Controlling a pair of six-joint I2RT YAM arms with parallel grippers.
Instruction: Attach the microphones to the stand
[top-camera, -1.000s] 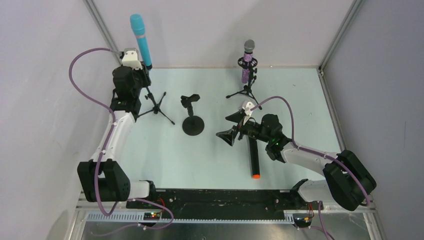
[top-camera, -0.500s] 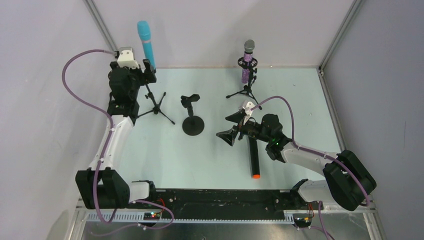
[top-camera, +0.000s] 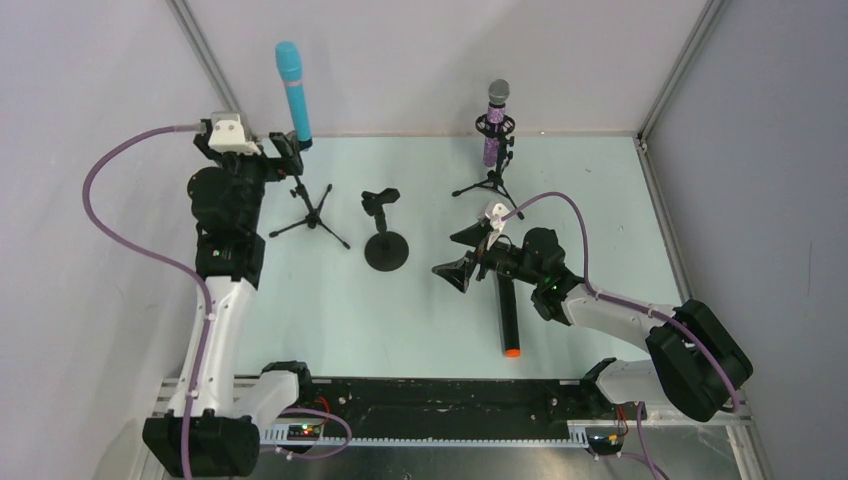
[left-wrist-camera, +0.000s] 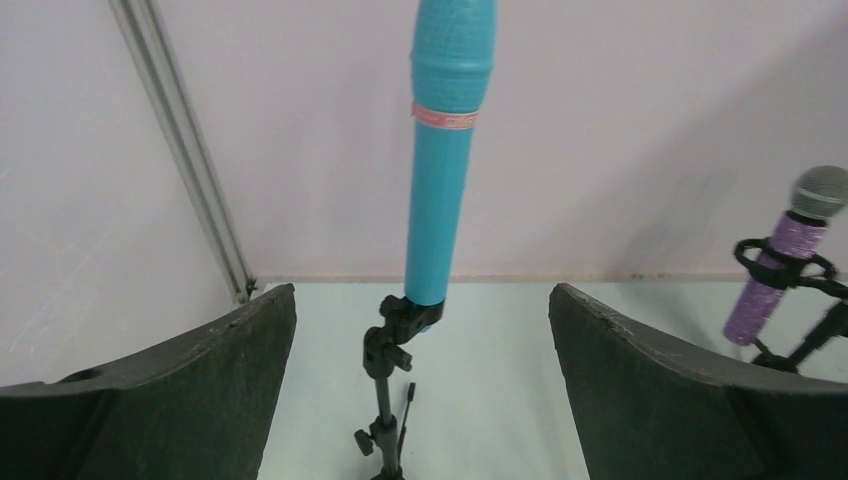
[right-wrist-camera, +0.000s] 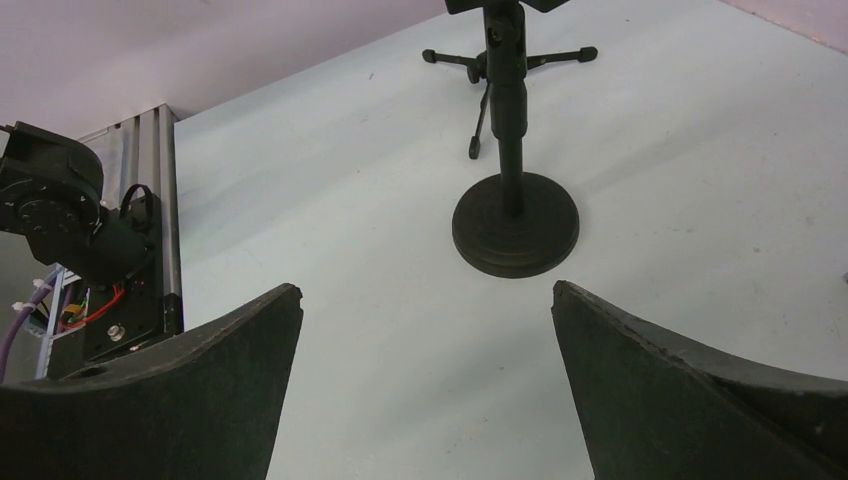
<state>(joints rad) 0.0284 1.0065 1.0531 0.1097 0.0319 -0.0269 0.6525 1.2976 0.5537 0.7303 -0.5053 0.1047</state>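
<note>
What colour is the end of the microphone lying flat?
Orange, on the black stick microphone; top view best.

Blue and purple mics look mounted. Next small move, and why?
Probably bring the open right gripper back over the black microphone lying flat on the table and lower to grasp it. It is the only one unmounted, the round-base stand is empty, and the blue microphone and purple microphone are already mounted.

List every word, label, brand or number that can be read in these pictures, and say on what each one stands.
No text can be read anywhere.
The pink band around the light-blue microphone carries fine marks, too blurred to read.
The purple microphone, the black microphone and the round-base stand show no lettering.
</note>
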